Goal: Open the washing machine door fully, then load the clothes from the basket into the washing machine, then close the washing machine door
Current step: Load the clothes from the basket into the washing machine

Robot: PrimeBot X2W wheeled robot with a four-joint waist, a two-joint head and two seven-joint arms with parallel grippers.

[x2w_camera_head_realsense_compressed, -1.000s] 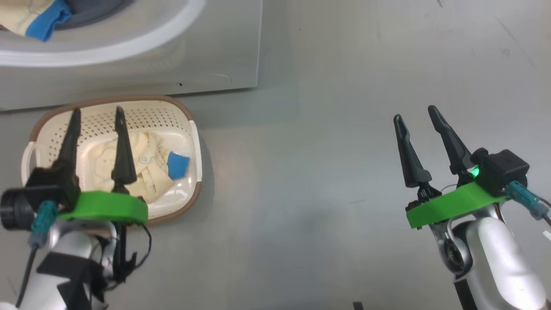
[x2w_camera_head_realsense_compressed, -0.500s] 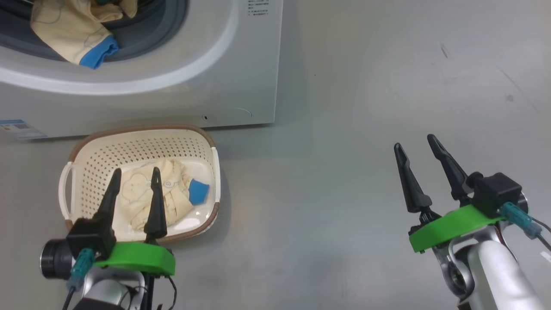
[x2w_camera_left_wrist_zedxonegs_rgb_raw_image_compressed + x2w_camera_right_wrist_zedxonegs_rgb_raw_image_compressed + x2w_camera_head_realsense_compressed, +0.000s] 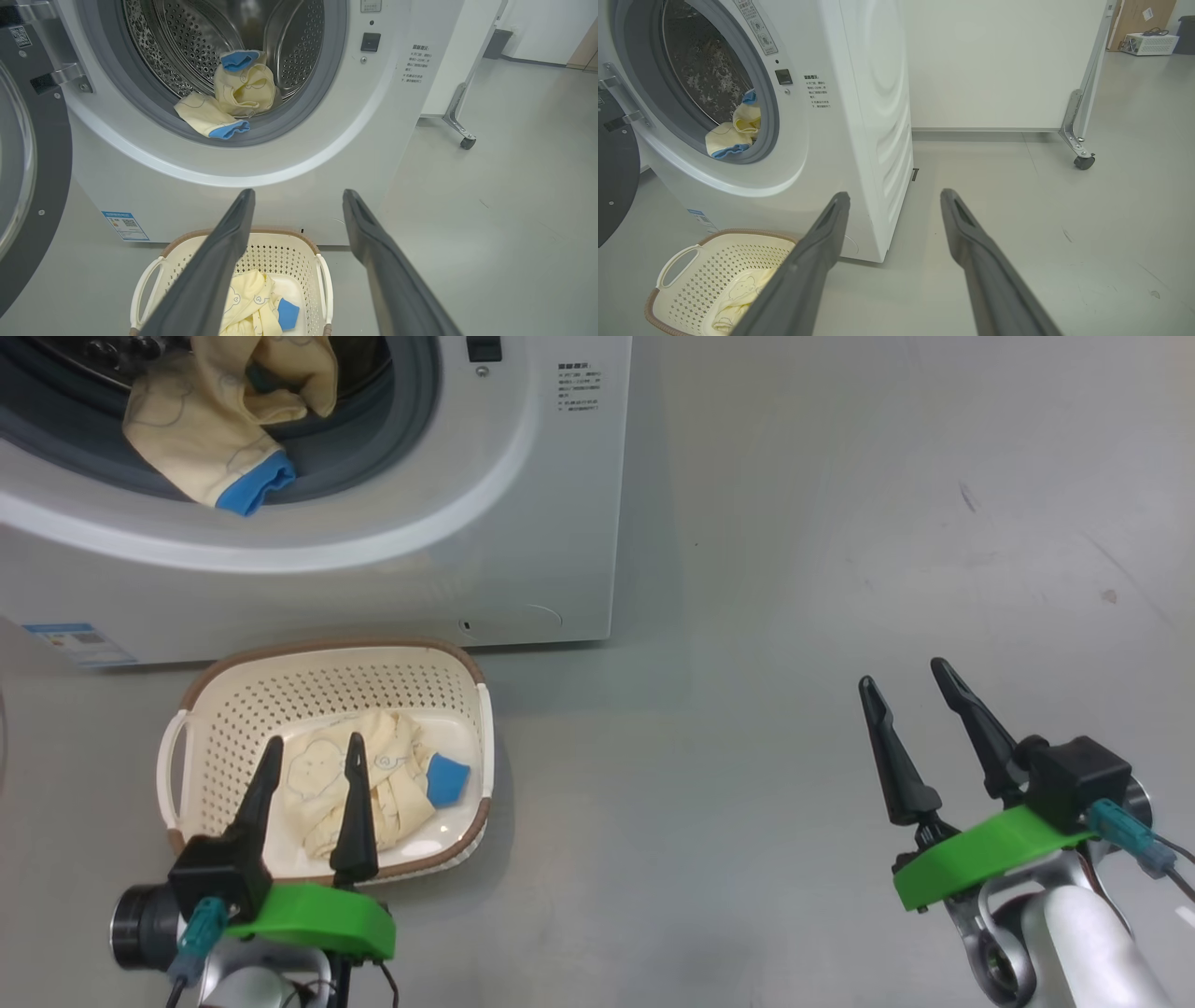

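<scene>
On the grey floor [image 3: 747, 709], the perforated cream basket [image 3: 327, 695] sits just before the white washing machine [image 3: 541, 523], with soft yellow clothes [image 3: 364, 784] crumpled inside. The left gripper [image 3: 315, 740] hangs above its near rim and the right gripper [image 3: 902, 672] well to the right, both spread wide and empty. One limp garment [image 3: 215, 448] droops over the grey gasket [image 3: 299, 126], so the glossy black washing machine door [image 3: 53, 177] could trap it.

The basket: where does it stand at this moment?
In the head view the basket stands on the floor at the lower left, just in front of the washing machine; the left gripper, jaws open, shows over its near side.
</scene>
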